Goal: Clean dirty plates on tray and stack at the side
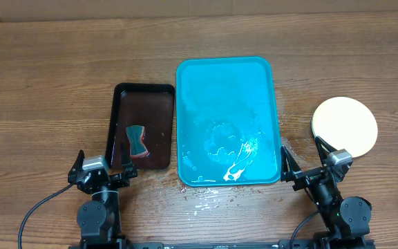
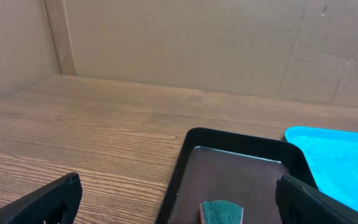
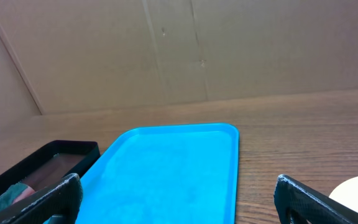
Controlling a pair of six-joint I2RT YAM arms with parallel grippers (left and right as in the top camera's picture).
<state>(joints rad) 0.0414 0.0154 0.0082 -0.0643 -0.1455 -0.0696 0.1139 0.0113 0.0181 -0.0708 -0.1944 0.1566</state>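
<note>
1. The plate or plates are seen on the desk [image 1: 47,83], right of the wet tray [image 1: 224,61] and apart from it; their number cannot be told.
2. The left claw [image 2: 178,182] is held apart before a dark tray [image 1: 119,111] with a sponge [image 1: 137,140].
3. The right claw [image 3: 178,181] is also held apart, empty.

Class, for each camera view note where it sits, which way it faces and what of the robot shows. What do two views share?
Overhead: above the table, looking straight down on turquoise tray, dark tray, sponge and plate or plates; left gripper and right gripper below.
Left wrist: low, facing forward over the dark tray and sponge; its fingers show.
Right wrist: low, facing forward over the turquoise tray; its fingers show.
Shared: both wrist views catch both trays.
</note>
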